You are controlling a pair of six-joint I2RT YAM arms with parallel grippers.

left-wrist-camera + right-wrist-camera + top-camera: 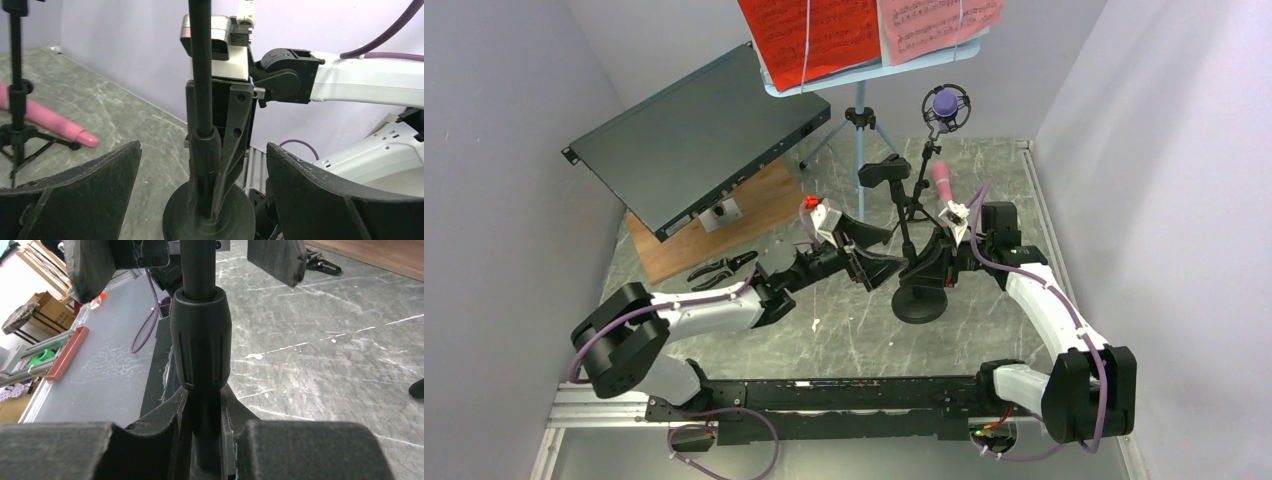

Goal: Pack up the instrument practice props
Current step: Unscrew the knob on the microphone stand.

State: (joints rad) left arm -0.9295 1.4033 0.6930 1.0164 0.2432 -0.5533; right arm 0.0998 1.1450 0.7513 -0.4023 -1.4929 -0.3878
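Black microphone stand with a thin pole and a round flat foot (pixel 919 300) leans to the left in the middle of the grey, stone-look table (pixel 844 335). Pale grey walls (pixel 504 150) shut the table in on the left, the right and the back. A black rail (pixel 604 405) runs along the near edge. There is bare room in front of the stand. The back is crowded: a big dark flat metal box (pixel 689 140) over a brown wooden board (pixel 744 205), black pliers (pixel 722 268), and a light-blue music rack on tripod legs (pixel 824 88) with red pages (pixel 809 35) and pink pages (pixel 939 25). The right gripper (pixel 202 412) is squeezed tight on the pole, low down. The left gripper (pixel 876 253) is spread wide, facing the pole, not touching it. A pink microphone (pixel 942 182) is just behind the stand. A purple microphone (pixel 945 103) sits higher in a black ring.
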